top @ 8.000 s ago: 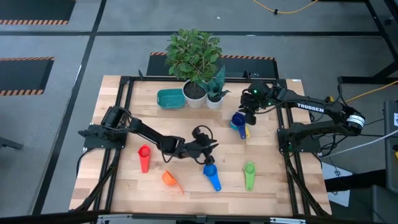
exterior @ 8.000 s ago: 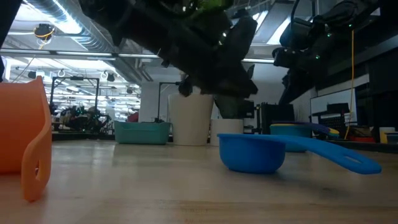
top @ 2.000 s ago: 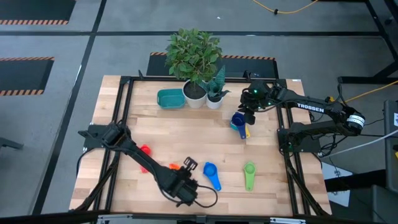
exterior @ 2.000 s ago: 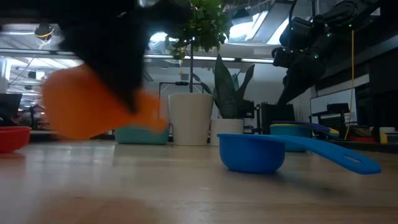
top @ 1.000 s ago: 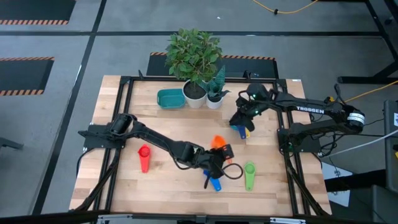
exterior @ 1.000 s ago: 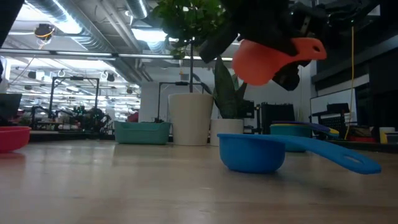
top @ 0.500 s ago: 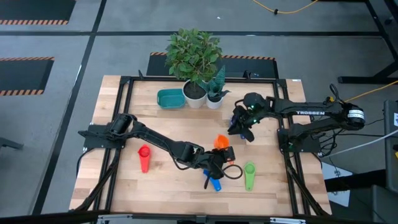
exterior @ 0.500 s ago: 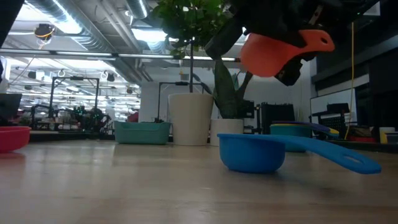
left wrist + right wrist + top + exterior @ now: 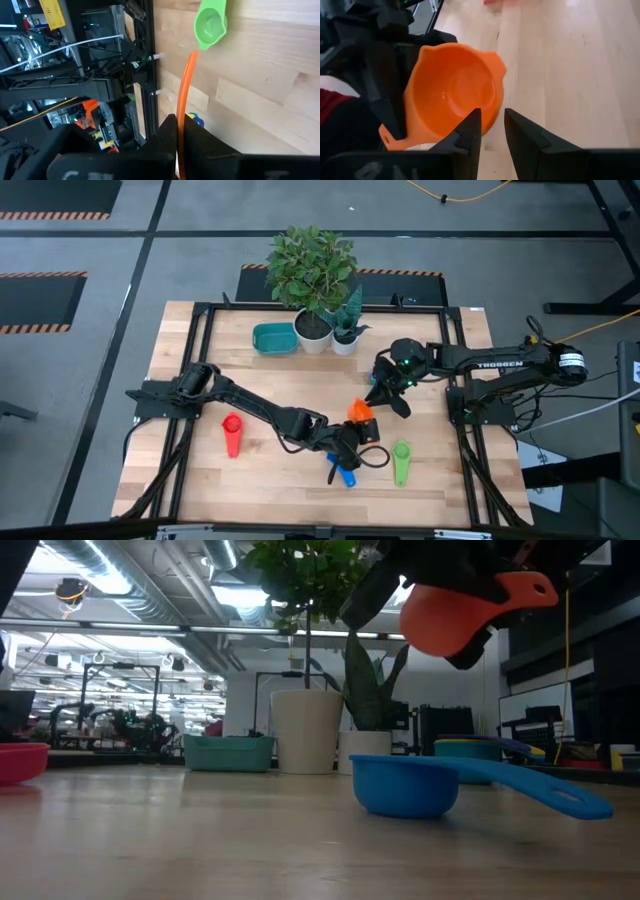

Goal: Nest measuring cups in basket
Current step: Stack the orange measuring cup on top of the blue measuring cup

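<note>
From above, the left arm reaches across the wooden table (image 9: 200, 480) to its middle, where the left gripper (image 9: 355, 423) holds the orange measuring cup (image 9: 359, 410) above the boards. The right gripper (image 9: 385, 393) hangs just beside that cup, on its far right side. Under the left gripper lies the blue measuring cup (image 9: 343, 475), partly hidden, with the green measuring cup (image 9: 401, 461) near it to the right and the red measuring cup (image 9: 232, 432) well apart to the left. The teal basket (image 9: 273, 338) sits at the far edge, just beside the 2 white plant pots (image 9: 312, 332).

At table height, the orange measuring cup (image 9: 455, 612) is up in the air, tilted, its handle pointing up and right, gripped by dark fingers. The blue measuring cup (image 9: 405, 784) rests on the table below it, handle running right. The red measuring cup (image 9: 20, 760) shows at the left border, and the teal basket (image 9: 228, 753) stands far back beside a white plant pot (image 9: 306, 731). More cups show low at the right, too stacked to separate.

Past the left wrist, the fingers (image 9: 210, 150) pinch the orange handle (image 9: 182, 105) edge-on, and the green measuring cup (image 9: 211, 24) lies on the boards beyond.

Past the right wrist, the 2 fingers (image 9: 469, 135) stand slightly apart with nothing between them, their tips just before the rim of the orange measuring cup (image 9: 452, 95), whose open bowl faces the camera.
</note>
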